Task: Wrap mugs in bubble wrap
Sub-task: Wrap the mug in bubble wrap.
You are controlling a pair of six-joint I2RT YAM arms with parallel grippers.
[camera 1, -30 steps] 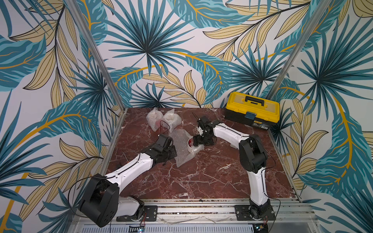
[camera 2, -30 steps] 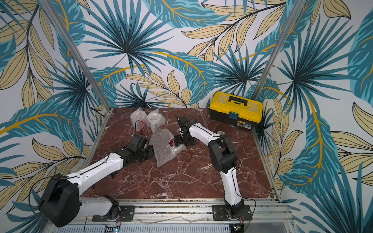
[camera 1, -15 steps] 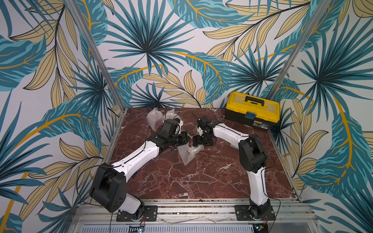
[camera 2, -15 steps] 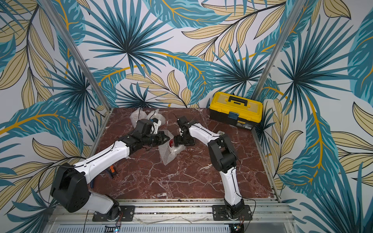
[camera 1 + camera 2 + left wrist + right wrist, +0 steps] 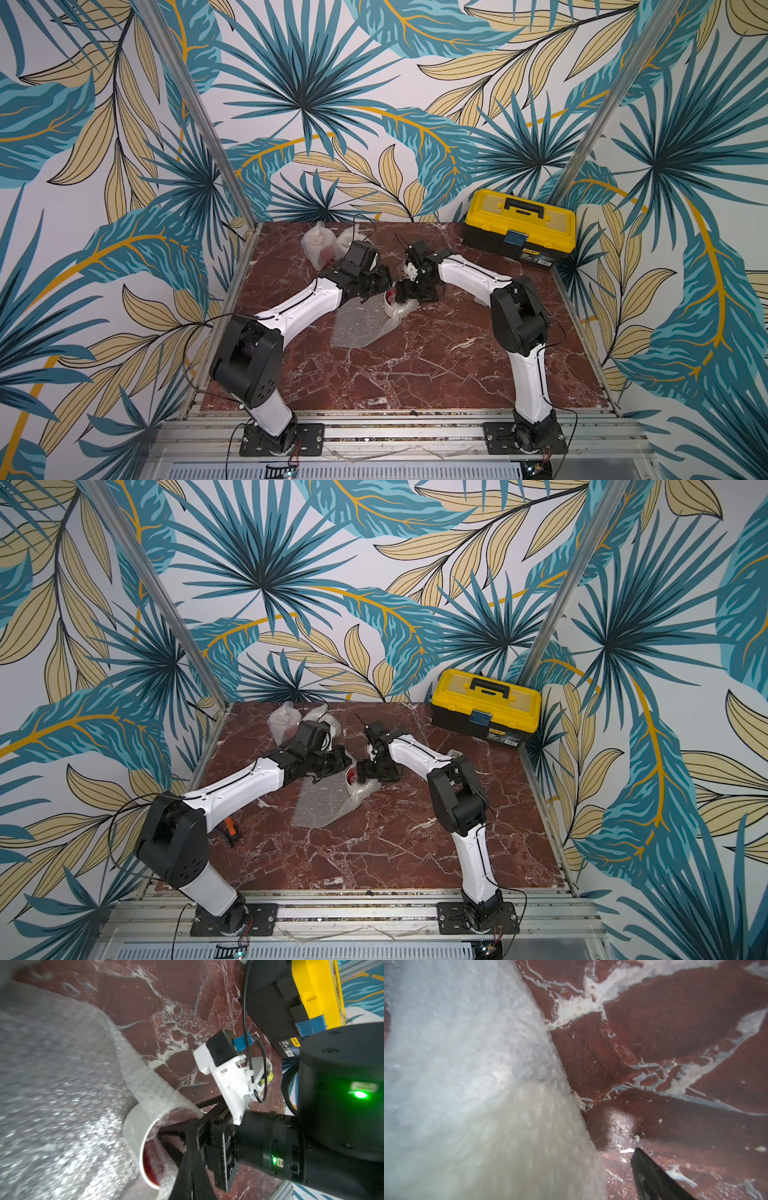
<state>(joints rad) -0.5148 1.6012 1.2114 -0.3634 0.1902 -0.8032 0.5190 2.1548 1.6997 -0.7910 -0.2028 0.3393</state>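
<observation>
- A red-brown marble bench [image 5: 415,374] makes the floor of a booth papered with teal and tan palm leaves [image 5: 299,104].
- A yellow and black plastic toolbox [image 5: 519,226] stands shut at the far right corner of the bench, against the wall.
- Two lumpy bundles of whitish bubble wrap [image 5: 318,245] sit touching each other near the far left corner. A reddish tint shows through one of them.
- A sheet of clear bubbled plastic wrap [image 5: 361,328] lies in the middle of the bench. Its near part is flat on the marble and its far end rises over a mug.
- The white ceramic mug with a red inside [image 5: 389,302] stands on the far end of that sheet, between the two grippers, with its mouth upwards.
- In the left wrist view a strip of the wrap [image 5: 149,1093] curls over the mug's rim [image 5: 137,1138] and into the red inside.
- The left gripper [image 5: 380,284] is just beside the mug, over the wrap. Its fingers are hidden in both top views, but they are almost together.
- The right gripper [image 5: 405,291] is at the mug's mouth with its jaws wide apart.
- In the right wrist view one black finger [image 5: 652,1178] hangs over bare marble, clear of the wrap-covered mug [image 5: 467,1064]. The other finger is hidden.
- In a top view a small orange and black item [image 5: 228,827] lies beside the left arm, too small to identify.
</observation>
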